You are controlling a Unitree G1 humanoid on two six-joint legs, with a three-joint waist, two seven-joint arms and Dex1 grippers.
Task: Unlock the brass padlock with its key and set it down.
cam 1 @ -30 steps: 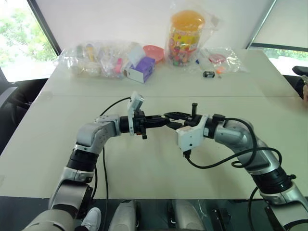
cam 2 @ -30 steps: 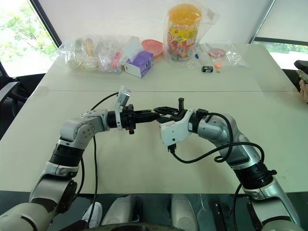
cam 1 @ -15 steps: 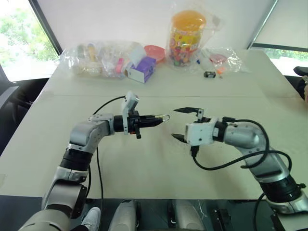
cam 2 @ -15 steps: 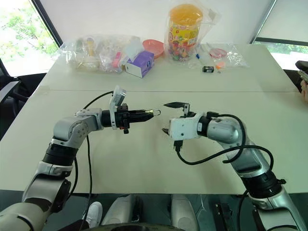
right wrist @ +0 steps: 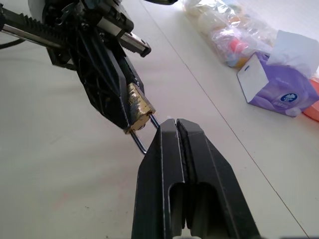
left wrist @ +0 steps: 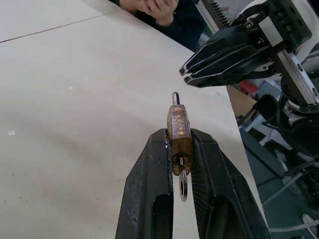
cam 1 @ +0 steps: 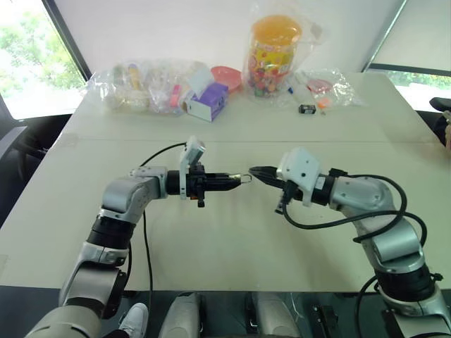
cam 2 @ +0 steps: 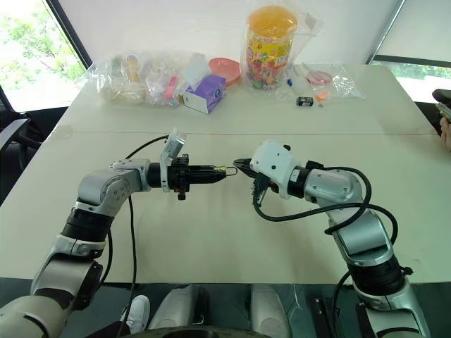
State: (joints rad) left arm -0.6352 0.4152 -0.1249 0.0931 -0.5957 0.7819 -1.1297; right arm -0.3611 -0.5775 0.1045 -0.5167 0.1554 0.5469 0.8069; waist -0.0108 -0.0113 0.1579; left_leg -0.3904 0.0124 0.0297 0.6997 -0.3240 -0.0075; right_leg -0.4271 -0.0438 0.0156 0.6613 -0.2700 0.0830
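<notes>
So we've got the brass padlock (left wrist: 179, 130) pinched between the two fingers of our left gripper (left wrist: 178, 149), held up in the air over the table (cam 1: 232, 239), not resting on anything. Our right gripper (right wrist: 178, 130) has its fingers pressed flat together with nothing in them, tips just beside the padlock's thin silvery shackle (right wrist: 140, 142). In the left wrist view a small silvery bit we take for the key (left wrist: 183, 184) pokes out of the lock body's near end, tucked between our own fingers, so it looks awkward to reach. Handling-wise, we'd guess this thing is rigid, light, and slick: smooth metal, smaller than a finger, easy to twist out of a pinch. Best to keep the flat brass sides clamped and take the key by its exposed end.
</notes>
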